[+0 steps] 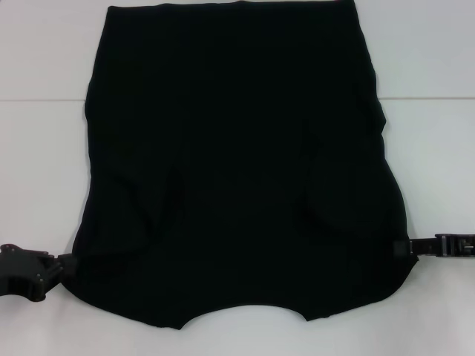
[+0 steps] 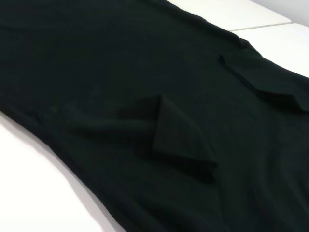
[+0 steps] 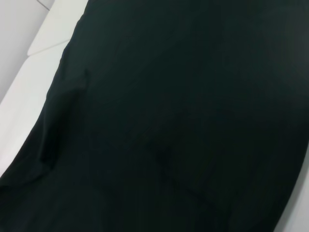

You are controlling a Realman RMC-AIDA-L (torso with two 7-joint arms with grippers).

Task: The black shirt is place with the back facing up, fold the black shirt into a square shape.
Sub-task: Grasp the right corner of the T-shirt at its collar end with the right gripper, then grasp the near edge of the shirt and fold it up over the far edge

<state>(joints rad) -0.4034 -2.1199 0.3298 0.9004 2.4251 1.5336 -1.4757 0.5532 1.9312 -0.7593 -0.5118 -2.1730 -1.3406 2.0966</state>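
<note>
Black metal and black cloth meet at both near corners. The left gripper (image 1: pixel 65 265) sits low at the shirt's near-left edge, and the right gripper (image 1: pixel 404 247) reaches in from the side to the near-right edge. Both touch the fabric there, but I cannot tell whether either one is clamped on it or released, because the tips merge with the dark cloth.

The black shirt (image 1: pixel 237 148) lies flat in the middle of the white table (image 1: pixel 44 133), with the curved neckline toward the robot and the straight hem at the far side. Both sleeves are already turned inward: the left wrist view shows one folded sleeve flap (image 2: pixel 181 142) lying on the body of the shirt.

I judge the step in hand is taking the two shoulder corners for the lengthwise fold toward the hem. To do it well, both arms should lift together and at the same height, travel evenly, and keep the sleeves tucked, so the edges land parallel.
</note>
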